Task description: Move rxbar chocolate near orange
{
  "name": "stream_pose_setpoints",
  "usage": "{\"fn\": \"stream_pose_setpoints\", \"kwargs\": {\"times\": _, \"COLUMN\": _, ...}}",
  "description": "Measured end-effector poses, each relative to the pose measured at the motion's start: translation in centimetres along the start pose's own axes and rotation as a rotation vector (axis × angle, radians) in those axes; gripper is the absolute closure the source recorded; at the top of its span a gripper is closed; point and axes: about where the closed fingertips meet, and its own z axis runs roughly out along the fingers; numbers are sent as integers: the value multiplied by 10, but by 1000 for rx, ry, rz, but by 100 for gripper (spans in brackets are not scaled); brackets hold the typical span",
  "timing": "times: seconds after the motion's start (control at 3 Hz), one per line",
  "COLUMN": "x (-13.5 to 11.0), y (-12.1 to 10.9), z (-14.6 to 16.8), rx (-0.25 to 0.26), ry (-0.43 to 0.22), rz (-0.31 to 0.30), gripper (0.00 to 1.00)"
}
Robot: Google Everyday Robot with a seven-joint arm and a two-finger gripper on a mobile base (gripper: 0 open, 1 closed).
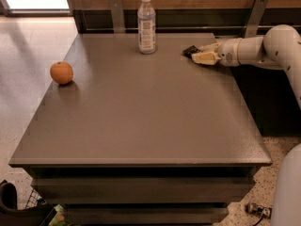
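Observation:
The rxbar chocolate [189,50] is a small black bar lying on the far right part of the grey table [141,112]. My gripper [197,52] reaches in from the right at table height, and the bar's dark end sticks out to its left. The rest of the bar is hidden by the gripper. The orange [61,72] sits near the table's left edge, far from the bar and the gripper.
A clear plastic bottle [146,23] with a white cap stands upright at the back centre, left of the gripper. A wooden wall with metal brackets [256,14] runs behind the table. The table's right edge is close under my arm [263,48].

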Motion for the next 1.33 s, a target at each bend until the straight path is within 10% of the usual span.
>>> {"fn": "stream_pose_setpoints", "kwargs": {"times": 1.33, "x": -27, "y": -3, "z": -24, "rx": 36, "ry": 18, "rz": -51, "gripper": 100}}
